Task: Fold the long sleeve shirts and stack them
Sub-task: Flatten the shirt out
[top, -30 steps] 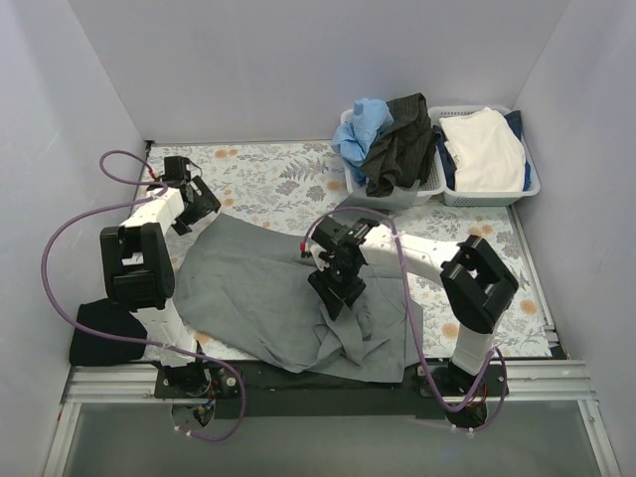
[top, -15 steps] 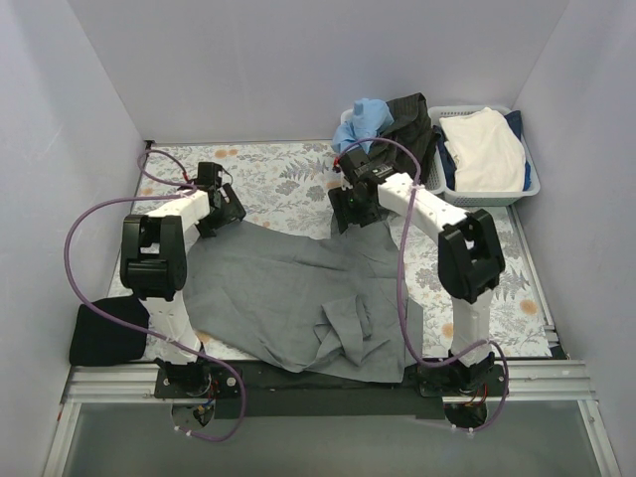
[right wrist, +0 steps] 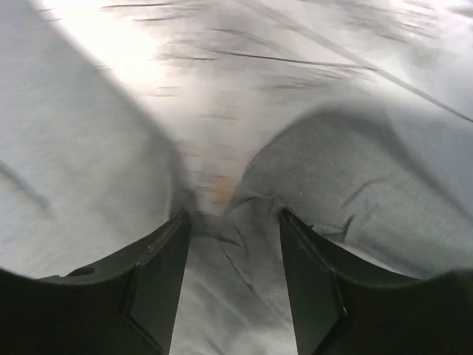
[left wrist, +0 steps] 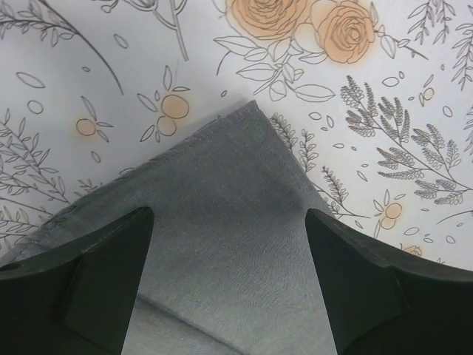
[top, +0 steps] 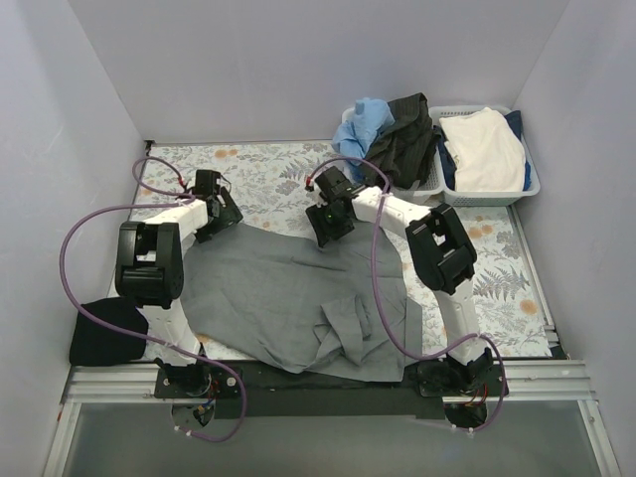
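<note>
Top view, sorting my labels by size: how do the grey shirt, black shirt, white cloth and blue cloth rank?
1. Grey shirt, by far.
2. White cloth and black shirt: alike; the left arm partly hides the shirt.
3. Blue cloth.

Plain pale lilac walls (top: 298, 70) close in at nine, twelve and three o'clock, with no window among them. The table (top: 268, 174) wears a white cloth printed with grey leaves and orange roses. Two white lattice baskets (top: 497, 194) sit side by side at two o'clock, tight against the back wall. A silver metal rail (top: 328, 396) runs along six o'clock. The light is soft and even, throwing faint shadows.
</note>
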`<state>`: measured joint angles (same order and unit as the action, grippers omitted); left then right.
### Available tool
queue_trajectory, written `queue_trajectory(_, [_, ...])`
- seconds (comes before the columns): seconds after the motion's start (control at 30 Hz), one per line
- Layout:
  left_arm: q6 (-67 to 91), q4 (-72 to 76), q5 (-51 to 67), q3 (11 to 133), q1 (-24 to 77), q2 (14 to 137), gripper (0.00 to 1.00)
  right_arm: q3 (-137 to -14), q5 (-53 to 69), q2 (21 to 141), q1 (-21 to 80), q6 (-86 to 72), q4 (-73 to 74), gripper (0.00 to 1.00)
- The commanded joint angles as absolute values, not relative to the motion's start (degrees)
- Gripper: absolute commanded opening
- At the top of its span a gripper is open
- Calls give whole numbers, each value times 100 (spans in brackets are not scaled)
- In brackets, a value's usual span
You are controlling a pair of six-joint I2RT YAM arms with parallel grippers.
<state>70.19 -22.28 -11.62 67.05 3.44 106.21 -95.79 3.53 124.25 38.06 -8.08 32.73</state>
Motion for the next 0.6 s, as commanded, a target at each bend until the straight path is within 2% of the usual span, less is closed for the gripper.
queue_trajectory(0.0, [7119,-2900,-1310,6284,229,10609,86,-9158,1054,12823,4674,-562,3252,60])
queue_trajectory(0.4, [6944,-3006,-1021,6512,9,10266,86,-9598,2153,13043,5457,-237,3348,57])
queue_trajectory(0.57, [6496,-2857,-177,7012,9,10239,86,-9264,1690,12499,5546,-272,3349,58])
